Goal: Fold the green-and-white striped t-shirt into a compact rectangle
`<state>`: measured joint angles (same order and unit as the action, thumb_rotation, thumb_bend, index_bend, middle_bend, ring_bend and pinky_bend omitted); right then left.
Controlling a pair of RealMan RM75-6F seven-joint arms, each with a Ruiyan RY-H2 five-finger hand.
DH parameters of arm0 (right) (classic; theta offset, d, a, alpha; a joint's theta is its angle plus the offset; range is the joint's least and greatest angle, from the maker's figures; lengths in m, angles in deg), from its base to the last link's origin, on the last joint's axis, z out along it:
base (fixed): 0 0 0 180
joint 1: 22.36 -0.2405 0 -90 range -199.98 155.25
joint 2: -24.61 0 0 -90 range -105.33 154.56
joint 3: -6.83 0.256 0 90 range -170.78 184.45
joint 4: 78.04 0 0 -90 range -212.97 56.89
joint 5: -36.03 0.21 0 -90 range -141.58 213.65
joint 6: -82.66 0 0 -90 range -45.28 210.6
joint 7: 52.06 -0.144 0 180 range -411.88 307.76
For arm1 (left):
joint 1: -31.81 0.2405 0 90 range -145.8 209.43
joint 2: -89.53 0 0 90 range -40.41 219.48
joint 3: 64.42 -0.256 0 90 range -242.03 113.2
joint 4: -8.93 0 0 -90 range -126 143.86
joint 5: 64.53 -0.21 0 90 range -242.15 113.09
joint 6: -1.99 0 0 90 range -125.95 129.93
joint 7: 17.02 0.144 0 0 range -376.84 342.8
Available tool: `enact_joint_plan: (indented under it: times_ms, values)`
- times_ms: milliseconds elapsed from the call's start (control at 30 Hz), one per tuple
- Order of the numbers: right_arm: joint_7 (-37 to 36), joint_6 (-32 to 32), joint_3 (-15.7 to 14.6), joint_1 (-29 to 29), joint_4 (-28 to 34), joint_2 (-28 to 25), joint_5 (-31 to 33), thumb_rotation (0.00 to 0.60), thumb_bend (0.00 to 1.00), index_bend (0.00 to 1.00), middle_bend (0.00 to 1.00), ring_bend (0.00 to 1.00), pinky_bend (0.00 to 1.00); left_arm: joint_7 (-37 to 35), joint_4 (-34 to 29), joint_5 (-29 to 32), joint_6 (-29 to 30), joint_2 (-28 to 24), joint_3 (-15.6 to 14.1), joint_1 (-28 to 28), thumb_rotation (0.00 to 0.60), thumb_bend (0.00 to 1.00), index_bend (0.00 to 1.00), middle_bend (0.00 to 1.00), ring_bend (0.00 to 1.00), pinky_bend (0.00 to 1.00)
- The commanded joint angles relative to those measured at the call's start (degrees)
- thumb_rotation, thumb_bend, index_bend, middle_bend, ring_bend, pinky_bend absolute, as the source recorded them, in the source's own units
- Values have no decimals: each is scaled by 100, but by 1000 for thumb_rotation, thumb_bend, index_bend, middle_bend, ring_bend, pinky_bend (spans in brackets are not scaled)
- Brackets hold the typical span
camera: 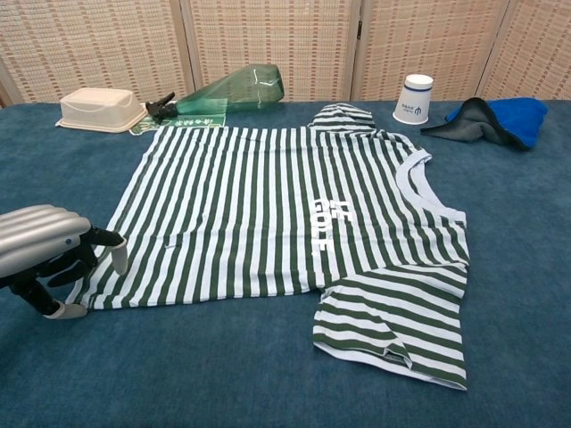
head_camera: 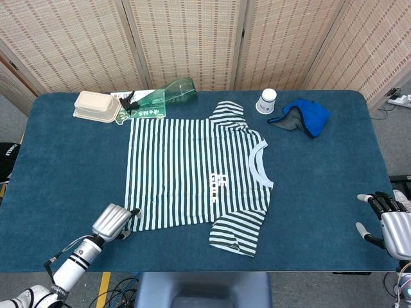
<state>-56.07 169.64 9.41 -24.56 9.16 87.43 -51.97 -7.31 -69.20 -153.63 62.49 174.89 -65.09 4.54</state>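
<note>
Two hands show. The left hand [camera: 40, 254] sits at the t-shirt's [head_camera: 192, 176] near hem corner, its fingers [camera: 105, 248] curled down with tips at the hem's edge; whether they pinch cloth I cannot tell. The t-shirt lies flat mid-table [head_camera: 321, 192], collar toward the right hand [head_camera: 388, 221], which rests well apart at the table's edge, fingers spread, holding nothing.

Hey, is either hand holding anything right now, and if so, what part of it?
The left hand is at the t-shirt's near hem corner, but whether it grips it cannot be told. The right hand holds nothing.
</note>
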Motion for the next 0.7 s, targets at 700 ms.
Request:
enact_joint_plan:
  times_ms: [700]
  values:
    - [12, -64, -4, -20, -19, 19, 18, 600, 273, 244, 291, 223, 297, -185, 98, -226, 291, 39, -136, -63, 600, 522, 499, 893, 847, 945]
